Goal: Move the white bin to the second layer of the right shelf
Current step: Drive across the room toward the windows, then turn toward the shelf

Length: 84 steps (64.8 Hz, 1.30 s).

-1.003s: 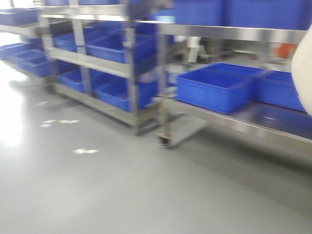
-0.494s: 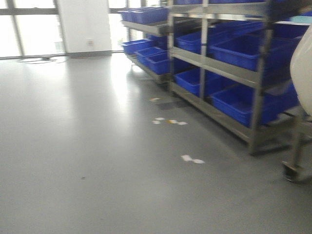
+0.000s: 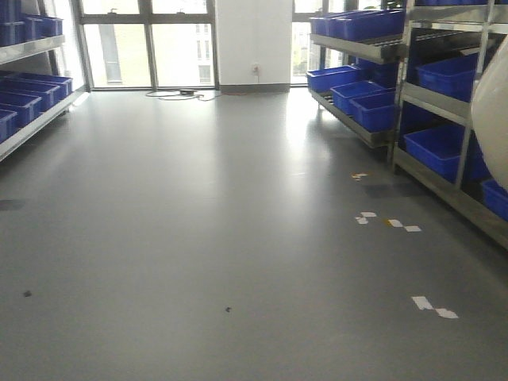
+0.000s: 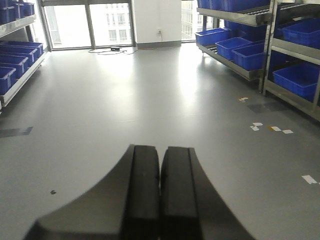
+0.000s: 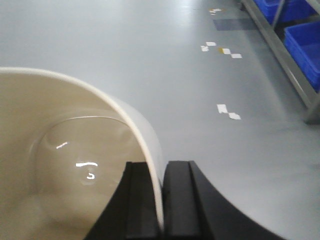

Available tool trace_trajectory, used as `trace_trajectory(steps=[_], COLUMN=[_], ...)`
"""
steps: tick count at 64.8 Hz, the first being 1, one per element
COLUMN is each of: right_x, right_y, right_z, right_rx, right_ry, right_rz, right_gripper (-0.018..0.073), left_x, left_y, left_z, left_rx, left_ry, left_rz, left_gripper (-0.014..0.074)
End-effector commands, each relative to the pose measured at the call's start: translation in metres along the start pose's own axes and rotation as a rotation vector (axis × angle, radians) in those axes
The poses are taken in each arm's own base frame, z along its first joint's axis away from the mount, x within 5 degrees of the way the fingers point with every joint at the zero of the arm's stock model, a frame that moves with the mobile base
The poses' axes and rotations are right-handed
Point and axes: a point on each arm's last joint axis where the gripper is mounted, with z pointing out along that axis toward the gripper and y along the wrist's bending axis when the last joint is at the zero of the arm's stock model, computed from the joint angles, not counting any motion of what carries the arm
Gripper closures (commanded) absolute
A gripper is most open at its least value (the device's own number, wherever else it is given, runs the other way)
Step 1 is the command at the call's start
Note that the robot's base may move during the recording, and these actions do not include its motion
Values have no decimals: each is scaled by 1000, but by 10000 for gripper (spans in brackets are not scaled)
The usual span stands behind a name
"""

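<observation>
White bin (image 5: 65, 160) — its wall pinched between the right jaws.

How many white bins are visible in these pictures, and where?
1. The white bin is held at its wall by the right pincer, jaws closed inside and outside; its side shows at the front view's right edge. Others may be hidden on the shelves.

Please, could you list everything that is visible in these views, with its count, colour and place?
white bin: one, cream-white, wall clamped by the right gripper
blue crates: many, blue, on the racks at both sides
steel racks: at least three, silver, along left and right
tape marks: several, white, on the grey floor near the right racks
cable: one, dark, far floor below the windows
left gripper: black, shut, empty
right gripper: black, shut on the bin's wall
</observation>
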Motion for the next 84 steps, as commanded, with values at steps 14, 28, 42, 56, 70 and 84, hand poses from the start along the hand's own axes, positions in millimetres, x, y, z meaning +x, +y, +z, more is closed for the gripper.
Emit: trace_trajectory(steps=[14, 28, 42, 56, 70, 84], right_x=[-18, -18, -18, -18, -18, -18], right_y=[-1, -1, -1, -1, -1, -1], right_z=[-5, -5, -5, -5, -5, -5], right_rx=[7, 7, 7, 7, 7, 7], right_ry=[-130, -130, -130, -130, -130, -130], right_rz=[13, 13, 13, 13, 13, 13], right_gripper=[513, 513, 513, 513, 513, 513], left_x=[4, 4, 4, 4, 4, 4], left_y=[0, 0, 0, 0, 0, 0], left_z=[1, 1, 1, 1, 1, 1], left_rx=[2, 2, 2, 2, 2, 2], left_ry=[-66, -66, -66, -66, -66, -66], left_rz=[-3, -3, -3, -3, -3, -3], left_gripper=[512, 512, 512, 512, 512, 512])
